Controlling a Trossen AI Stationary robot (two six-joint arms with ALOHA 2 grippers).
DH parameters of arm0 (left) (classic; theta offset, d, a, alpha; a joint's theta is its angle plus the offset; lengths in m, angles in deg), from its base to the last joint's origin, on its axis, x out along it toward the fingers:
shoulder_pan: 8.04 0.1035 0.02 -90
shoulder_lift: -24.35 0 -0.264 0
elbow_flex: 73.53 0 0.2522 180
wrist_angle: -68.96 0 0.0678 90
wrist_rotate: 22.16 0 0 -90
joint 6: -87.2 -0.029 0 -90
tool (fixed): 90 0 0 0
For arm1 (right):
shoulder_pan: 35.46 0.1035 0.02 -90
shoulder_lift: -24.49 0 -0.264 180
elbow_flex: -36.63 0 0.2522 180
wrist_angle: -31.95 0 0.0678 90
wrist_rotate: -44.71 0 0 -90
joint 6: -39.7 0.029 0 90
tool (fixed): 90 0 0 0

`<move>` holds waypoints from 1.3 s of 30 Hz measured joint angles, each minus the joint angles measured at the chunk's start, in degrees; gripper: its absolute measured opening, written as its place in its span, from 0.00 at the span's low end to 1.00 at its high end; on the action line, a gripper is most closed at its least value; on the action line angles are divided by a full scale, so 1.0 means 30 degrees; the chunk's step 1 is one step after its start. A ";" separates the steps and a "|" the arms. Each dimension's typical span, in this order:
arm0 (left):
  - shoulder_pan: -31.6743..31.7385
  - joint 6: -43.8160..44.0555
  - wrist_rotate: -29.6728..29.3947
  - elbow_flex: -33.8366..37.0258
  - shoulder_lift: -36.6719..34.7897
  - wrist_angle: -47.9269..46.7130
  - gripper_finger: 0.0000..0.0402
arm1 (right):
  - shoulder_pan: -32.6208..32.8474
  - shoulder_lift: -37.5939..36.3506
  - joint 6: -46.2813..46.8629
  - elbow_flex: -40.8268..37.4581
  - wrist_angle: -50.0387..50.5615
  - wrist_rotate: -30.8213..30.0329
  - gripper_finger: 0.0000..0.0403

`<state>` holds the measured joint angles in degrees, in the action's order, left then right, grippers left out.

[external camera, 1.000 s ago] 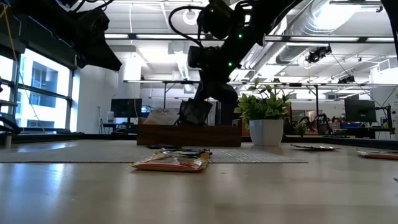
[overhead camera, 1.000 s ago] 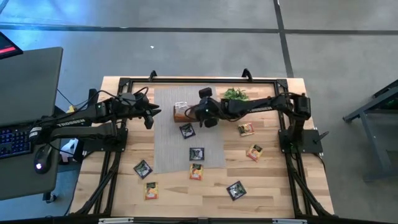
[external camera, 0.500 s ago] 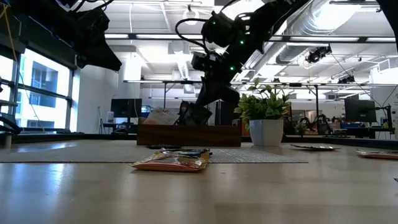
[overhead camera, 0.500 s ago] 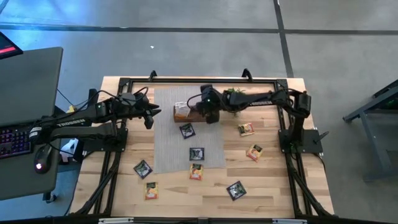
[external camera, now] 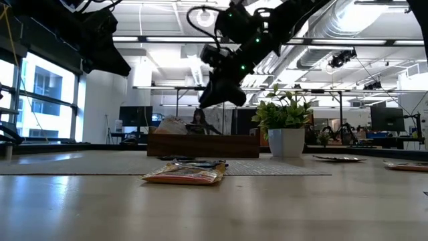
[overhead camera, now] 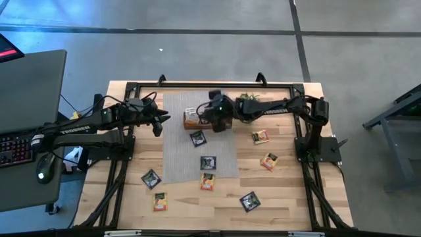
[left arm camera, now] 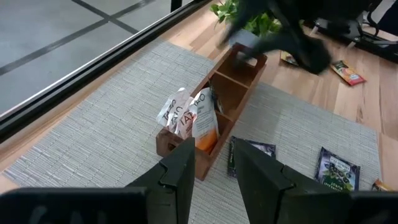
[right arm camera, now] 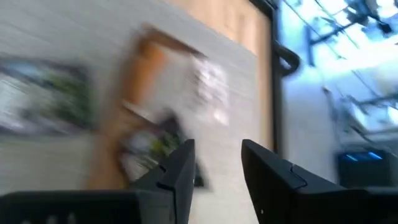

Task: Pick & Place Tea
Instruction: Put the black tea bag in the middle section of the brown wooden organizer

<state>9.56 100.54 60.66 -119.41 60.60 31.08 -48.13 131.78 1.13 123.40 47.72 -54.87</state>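
Left wrist view: crinkled foil sachets (left arm camera: 189, 115) upright in compartmented wooden tray (left arm camera: 233, 81).

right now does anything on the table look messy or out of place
Nothing is damaged or spilled. Loose tea sachets lie scattered at odd angles over the mat and bare wood. The sachets in the wooden tray lean crookedly, bunched in one end compartment. The right gripper hovers above that tray.

Near the frame's centre, the right gripper (overhead camera: 212, 116) is hovering over the wooden tray (overhead camera: 191, 120) on the grey mat (overhead camera: 177, 155). The left gripper (overhead camera: 158, 123) is waiting at the mat's left edge. Tea sachets (overhead camera: 208, 162) are lying scattered below, beside a green plant (overhead camera: 248, 100) at upper centre.
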 joint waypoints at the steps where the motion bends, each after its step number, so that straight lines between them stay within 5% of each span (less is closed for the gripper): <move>1: 0.0000 0.0000 0.0000 0.0000 -0.0002 0.0002 0.28 | 0.0356 0.0000 0.0451 0.0000 0.0147 0.0607 0.31; 6: 0.0000 0.0000 0.0000 0.0000 0.0000 0.0008 0.28 | 0.2146 0.0219 0.2875 0.0012 -0.0013 0.5718 0.29; 19: 0.0001 0.0007 0.0117 0.0000 -0.0005 0.0022 0.28 | 0.2876 0.4563 0.3338 0.0624 -0.3228 0.1863 0.36; 39: 0.0000 0.0007 0.0046 0.0000 -0.0007 0.0002 0.28 | 0.2536 0.4408 0.6410 0.0947 0.2868 0.6859 0.36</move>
<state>9.56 100.57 60.79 -119.41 60.58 31.08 -40.52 145.00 20.36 126.24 56.33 -34.29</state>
